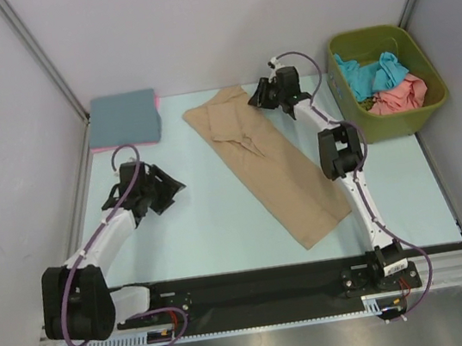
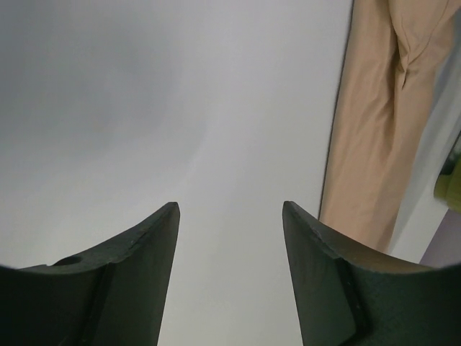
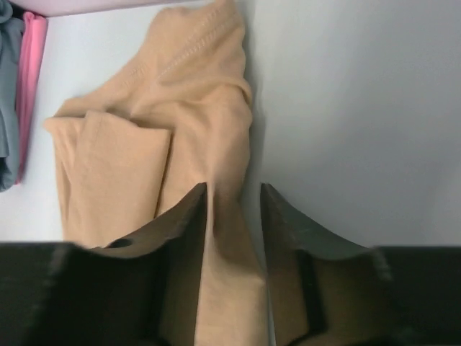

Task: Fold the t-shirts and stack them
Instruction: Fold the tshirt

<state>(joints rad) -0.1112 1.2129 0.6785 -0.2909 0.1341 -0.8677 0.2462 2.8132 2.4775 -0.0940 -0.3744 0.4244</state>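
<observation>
Pink t-shirt (image 1: pixel 102 148) mostly under slate-blue t-shirt (image 1: pixel 124 117)

I see a plain tan cloth t-shirt (image 1: pixel 264 164) on the pale blue table (image 1: pixel 203 221). At far left, a slate-blue folded t-shirt (image 1: pixel 124 117) lies over a pink t-shirt (image 3: pixel 32 79). At far right, the olive-green plastic bin (image 1: pixel 371 32) holds a teal t-shirt (image 1: pixel 370 74) and a salmon t-shirt (image 1: pixel 400 96). My left gripper (image 2: pixel 230 209) and right gripper (image 3: pixel 234 189) are black.

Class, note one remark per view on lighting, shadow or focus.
Top external: even, soft light, sharp throughout, no harsh shadows or glare on the tan t-shirt. Left wrist: the left gripper looms dark and soft-edged. Right wrist: the right gripper is likewise dark, though the cloth is fairly clear.
</observation>
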